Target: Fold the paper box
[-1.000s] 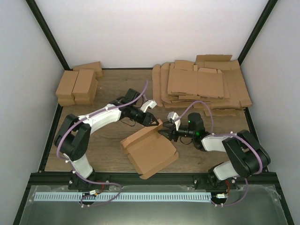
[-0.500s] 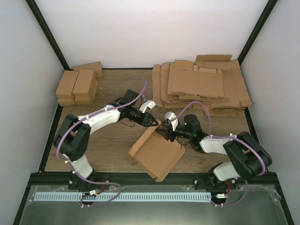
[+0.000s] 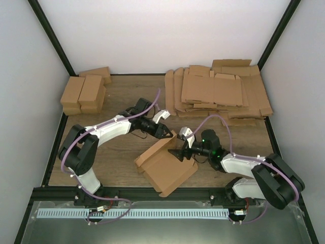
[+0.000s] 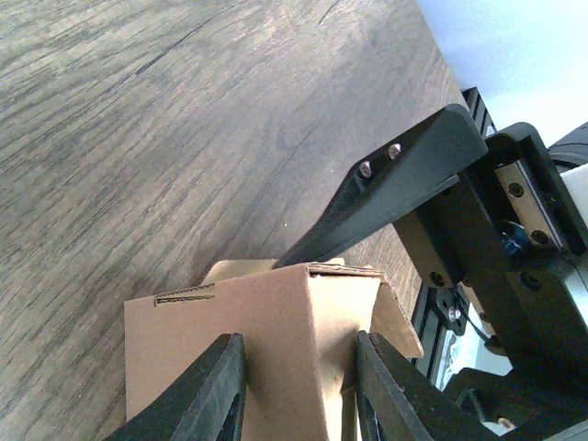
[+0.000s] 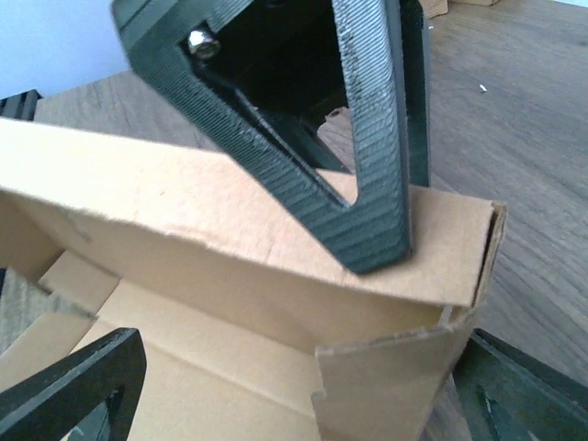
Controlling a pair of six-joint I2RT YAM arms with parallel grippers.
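Partly folded from plain brown corrugated cardboard into a shallow open paper box [image 3: 163, 172], far long wall raised, end flaps loose, floor slightly tilted, set askew well in front of the heap of flat blanks [image 3: 218, 94].

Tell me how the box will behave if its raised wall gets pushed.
Probably light: the left pincer holds the box by one thin wall. Its walls likely hinge at the creases rather than stay stiff. Freed, it might slide on the wooden table.
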